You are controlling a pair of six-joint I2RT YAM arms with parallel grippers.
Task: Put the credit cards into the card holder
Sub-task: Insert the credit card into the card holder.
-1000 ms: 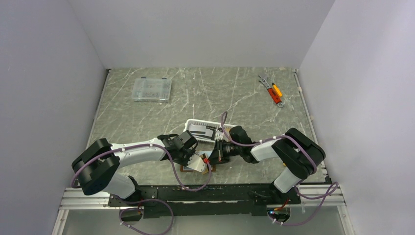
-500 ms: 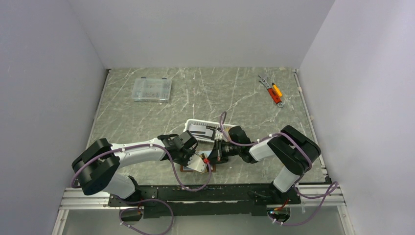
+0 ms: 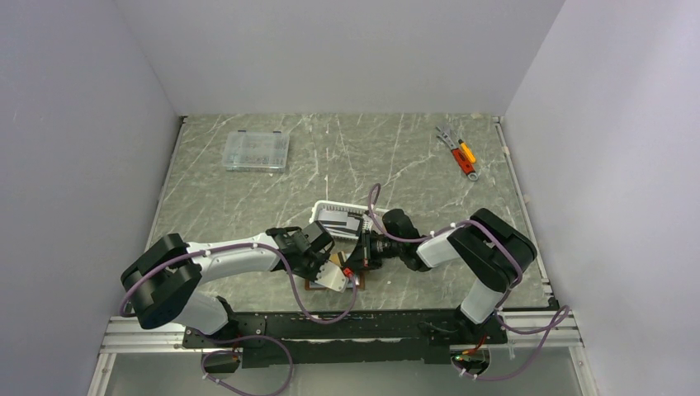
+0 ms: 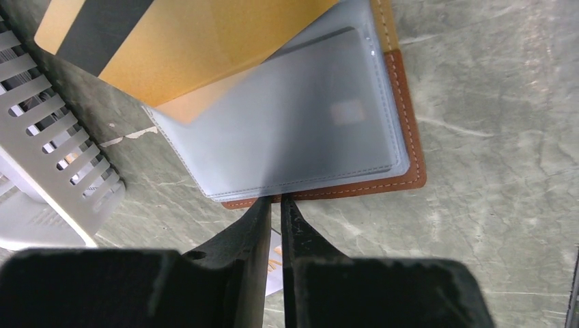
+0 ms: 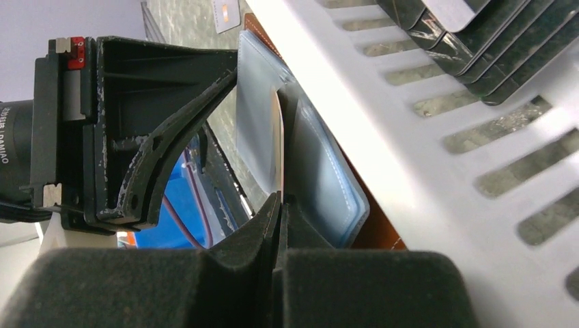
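right wrist: "damiao" on left hand [image 5: 234, 67] pinching wallet [image 5: 321, 184]; right hand [image 5: 278, 201] clamps orange card [image 4: 205, 41].

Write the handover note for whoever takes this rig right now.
Left gripper: jaws pinched on the near edge of the open wallet.
Right gripper: shut on the gold card.
Done: the gold card is partway into a sleeve; a grey card seems already sleeved.
Left: push the gold card home, then load the black cards lying in the basket.
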